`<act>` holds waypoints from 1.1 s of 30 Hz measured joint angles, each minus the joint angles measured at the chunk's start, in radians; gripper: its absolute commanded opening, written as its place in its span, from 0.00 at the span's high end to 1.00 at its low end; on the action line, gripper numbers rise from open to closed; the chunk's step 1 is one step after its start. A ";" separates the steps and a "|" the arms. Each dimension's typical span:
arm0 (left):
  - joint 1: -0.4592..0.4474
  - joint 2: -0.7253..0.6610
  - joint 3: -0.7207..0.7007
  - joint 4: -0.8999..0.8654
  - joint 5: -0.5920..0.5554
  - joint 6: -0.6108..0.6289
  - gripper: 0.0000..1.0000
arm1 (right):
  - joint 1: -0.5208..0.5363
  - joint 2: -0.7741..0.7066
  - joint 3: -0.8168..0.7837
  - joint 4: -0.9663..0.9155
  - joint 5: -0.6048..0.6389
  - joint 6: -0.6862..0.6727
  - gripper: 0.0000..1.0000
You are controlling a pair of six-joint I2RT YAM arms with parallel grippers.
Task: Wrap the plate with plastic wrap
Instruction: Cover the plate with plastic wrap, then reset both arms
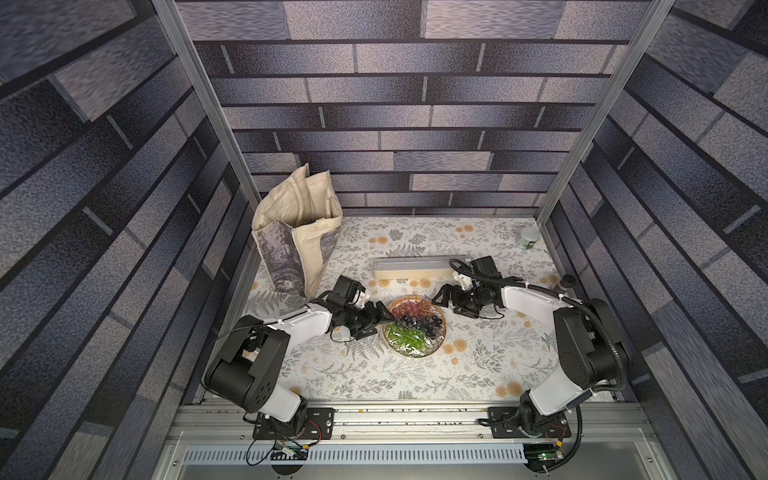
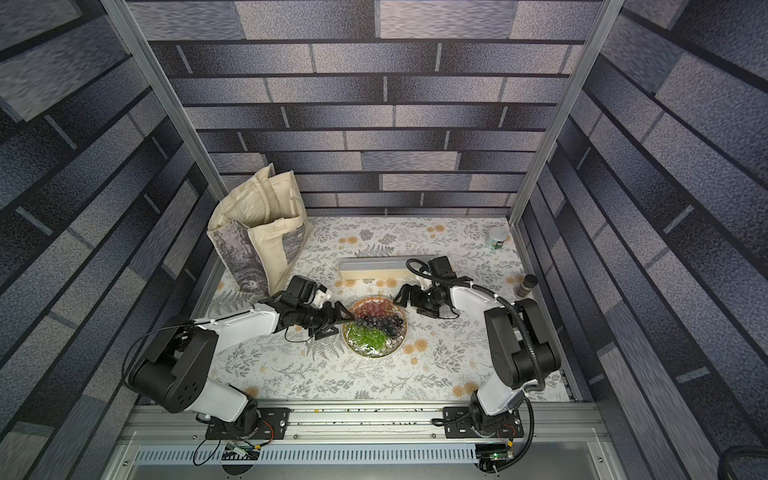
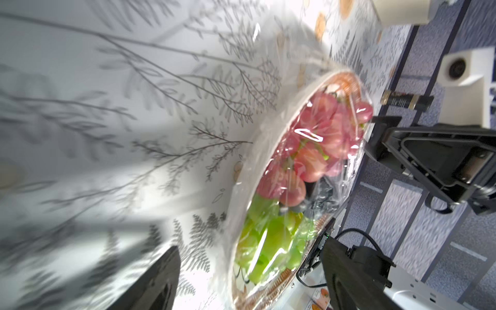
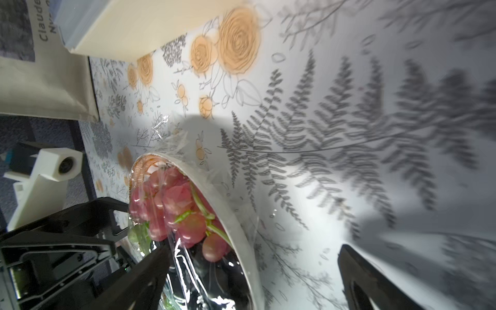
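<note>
The plate (image 1: 415, 353) (image 2: 376, 353) sits mid-table with red, dark and green grapes on it. Glossy plastic wrap (image 3: 308, 134) (image 4: 182, 257) lies stretched over the grapes and down round the plate's rim (image 3: 241, 188) (image 4: 233, 220). My left gripper (image 1: 380, 322) (image 2: 343, 322) (image 3: 249, 273) is open at the plate's left edge, one finger over the wrapped fruit and one outside the rim. My right gripper (image 1: 442, 301) (image 2: 401, 295) (image 4: 255, 276) is open at the plate's far right edge, astride the rim in the same way. The cream-and-grey dispenser box (image 1: 415, 268) (image 2: 374, 266) lies behind the plate.
A cream tote bag (image 1: 295, 241) (image 2: 257, 237) stands at the back left. A white-lidded jar (image 1: 530, 237) is in the back right corner, and a small dark bottle (image 1: 566, 282) (image 3: 405, 101) stands by the right wall. The floral cloth reaches the metal rail at the front.
</note>
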 measured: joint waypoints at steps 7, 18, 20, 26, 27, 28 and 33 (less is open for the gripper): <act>0.226 -0.269 0.038 -0.146 -0.184 0.159 0.00 | -0.101 -0.240 -0.009 -0.027 0.252 -0.121 0.00; 0.529 -0.344 -0.053 0.042 -0.465 0.337 0.00 | -0.167 -0.344 -0.493 0.696 0.581 -0.354 0.00; 0.527 -0.344 -0.089 0.099 -0.507 0.371 0.00 | -0.171 -0.273 -0.510 0.805 0.590 -0.388 0.00; 0.519 -0.344 -0.198 0.295 -0.595 0.499 0.00 | -0.177 -0.089 -0.577 1.187 0.576 -0.446 0.00; 0.519 -0.343 -0.220 0.335 -0.600 0.522 0.00 | -0.179 -0.045 -0.591 1.239 0.573 -0.449 0.00; 0.519 -0.339 -0.238 0.369 -0.603 0.539 0.00 | -0.180 -0.023 -0.594 1.239 0.570 -0.450 0.00; 0.505 -0.260 -0.311 0.572 -0.603 0.605 0.00 | -0.226 -0.014 -0.558 1.248 0.566 -0.429 0.00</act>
